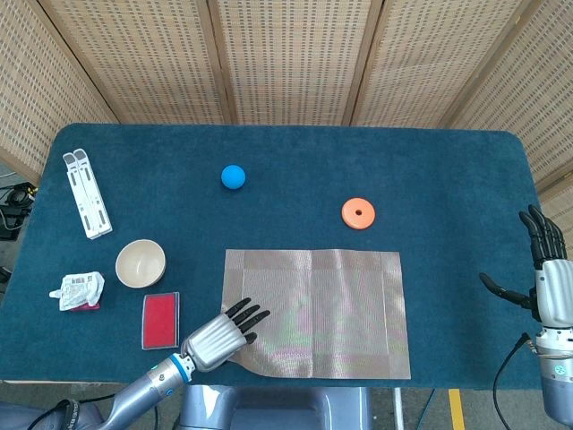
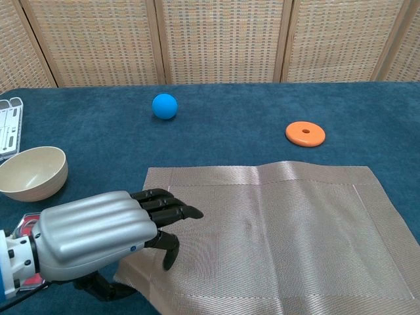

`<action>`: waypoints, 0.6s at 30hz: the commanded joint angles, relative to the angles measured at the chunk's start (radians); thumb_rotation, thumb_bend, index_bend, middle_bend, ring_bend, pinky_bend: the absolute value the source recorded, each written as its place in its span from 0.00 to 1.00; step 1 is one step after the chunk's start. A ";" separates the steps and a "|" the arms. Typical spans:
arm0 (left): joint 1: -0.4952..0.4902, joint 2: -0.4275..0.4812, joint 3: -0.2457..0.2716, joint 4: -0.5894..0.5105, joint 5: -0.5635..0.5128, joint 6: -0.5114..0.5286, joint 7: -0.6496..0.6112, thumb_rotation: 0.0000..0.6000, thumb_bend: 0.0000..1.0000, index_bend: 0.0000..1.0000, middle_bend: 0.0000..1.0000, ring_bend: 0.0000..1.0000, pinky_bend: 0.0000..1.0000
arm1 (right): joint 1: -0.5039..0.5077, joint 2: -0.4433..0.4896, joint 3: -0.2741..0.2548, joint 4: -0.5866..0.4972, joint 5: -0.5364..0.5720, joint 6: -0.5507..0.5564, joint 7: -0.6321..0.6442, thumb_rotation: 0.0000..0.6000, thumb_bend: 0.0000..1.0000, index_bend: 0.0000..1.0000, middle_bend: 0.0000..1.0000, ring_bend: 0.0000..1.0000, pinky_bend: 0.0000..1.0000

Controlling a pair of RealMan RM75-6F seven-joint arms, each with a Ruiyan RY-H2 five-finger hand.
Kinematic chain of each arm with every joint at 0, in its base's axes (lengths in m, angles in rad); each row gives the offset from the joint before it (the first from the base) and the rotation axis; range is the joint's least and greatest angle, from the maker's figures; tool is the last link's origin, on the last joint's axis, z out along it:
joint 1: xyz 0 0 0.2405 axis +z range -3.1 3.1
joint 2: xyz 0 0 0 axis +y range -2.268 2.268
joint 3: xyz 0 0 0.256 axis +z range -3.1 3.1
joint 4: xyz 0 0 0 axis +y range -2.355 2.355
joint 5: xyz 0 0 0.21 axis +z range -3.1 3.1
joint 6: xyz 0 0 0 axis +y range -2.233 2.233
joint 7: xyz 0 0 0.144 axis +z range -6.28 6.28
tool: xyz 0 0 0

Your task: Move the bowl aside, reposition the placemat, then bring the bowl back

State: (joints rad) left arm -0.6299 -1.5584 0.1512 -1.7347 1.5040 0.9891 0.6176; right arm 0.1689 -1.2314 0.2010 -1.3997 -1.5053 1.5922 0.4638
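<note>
Left hand (image 2: 98, 239) open at the placemat's (image 2: 275, 230) lower-left corner

The mat lies flat across the lower centre; the bowl (image 2: 31, 172), holding nothing, sits beside its left edge at mid-left. At far right, the right hand (image 1: 544, 278) hangs with spread fingers, grasping nothing.

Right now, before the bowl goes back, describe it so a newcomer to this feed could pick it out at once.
Start at the grey placemat near the front of the blue table, then look left past its edge. The bowl sits there, upright and empty, behind the red pad. It is the only round, cream, hollow thing; the ball is blue and the ring flat orange.
</note>
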 commanded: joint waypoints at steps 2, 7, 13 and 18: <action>0.026 0.029 0.017 -0.033 0.009 0.030 0.001 1.00 0.33 0.11 0.00 0.00 0.00 | -0.001 0.001 -0.005 -0.006 -0.009 0.006 -0.006 1.00 0.29 0.03 0.00 0.00 0.00; 0.072 0.081 0.058 -0.078 0.069 0.103 -0.014 1.00 0.34 0.10 0.00 0.00 0.00 | -0.005 -0.003 -0.015 -0.015 -0.030 0.021 -0.026 1.00 0.29 0.03 0.00 0.00 0.00; 0.145 0.152 0.109 -0.092 0.154 0.226 -0.080 1.00 0.33 0.10 0.00 0.00 0.00 | -0.008 -0.005 -0.032 -0.028 -0.065 0.039 -0.058 1.00 0.29 0.03 0.00 0.00 0.00; 0.224 0.222 0.127 -0.045 0.201 0.365 -0.157 1.00 0.34 0.13 0.00 0.00 0.00 | -0.015 -0.009 -0.051 -0.047 -0.106 0.067 -0.100 1.00 0.30 0.03 0.00 0.00 0.00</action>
State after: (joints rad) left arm -0.4480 -1.3751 0.2635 -1.8039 1.6766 1.2965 0.5031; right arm 0.1564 -1.2391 0.1557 -1.4409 -1.6034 1.6545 0.3717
